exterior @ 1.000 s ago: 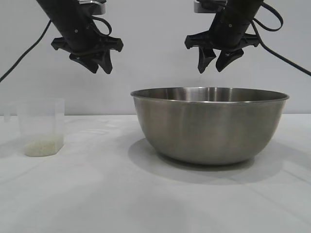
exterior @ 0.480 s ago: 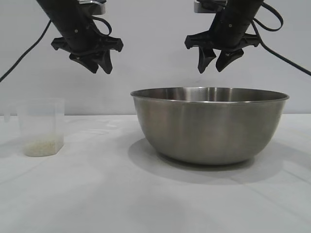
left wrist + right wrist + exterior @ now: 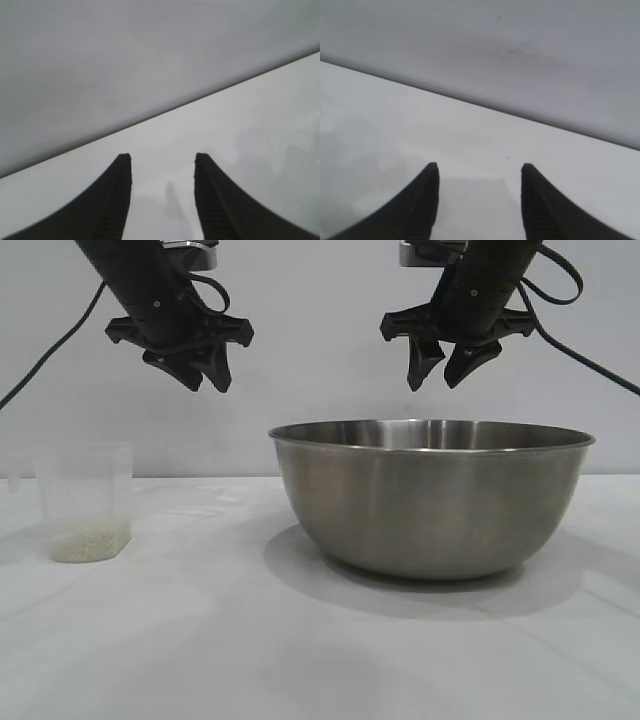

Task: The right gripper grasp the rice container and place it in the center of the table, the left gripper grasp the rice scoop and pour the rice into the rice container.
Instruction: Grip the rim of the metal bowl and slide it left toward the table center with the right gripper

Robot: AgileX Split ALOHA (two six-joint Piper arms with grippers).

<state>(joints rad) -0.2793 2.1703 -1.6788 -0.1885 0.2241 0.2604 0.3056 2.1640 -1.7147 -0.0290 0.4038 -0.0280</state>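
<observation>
The steel bowl [image 3: 432,498] stands upright on the white table [image 3: 200,640], right of the middle in the exterior view, its rolled rim level and its broad shadow spreading around its foot. Well apart from it, near the left edge of that view, stands the small clear plastic cup [image 3: 85,501], also upright, with a shallow pale layer of rice [image 3: 88,542] lying in its bottom (the cup's side handle shows only faintly at its left edge).

High above the bowl's rim hangs the right gripper [image 3: 445,368], its two dark fingers spread partway apart, pointing down at a slant and holding nothing; it touches neither bowl nor table. The left gripper [image 3: 203,375] hangs at about the same height, over the bare stretch of table between cup and bowl, somewhat nearer the cup. Its fingers stand a little less widely parted, and they too are empty.

Each wrist view shows that arm's own finger pair [image 3: 162,197] [image 3: 480,200] with a clear gap between the tips, only white tabletop and the pale wall beyond.
</observation>
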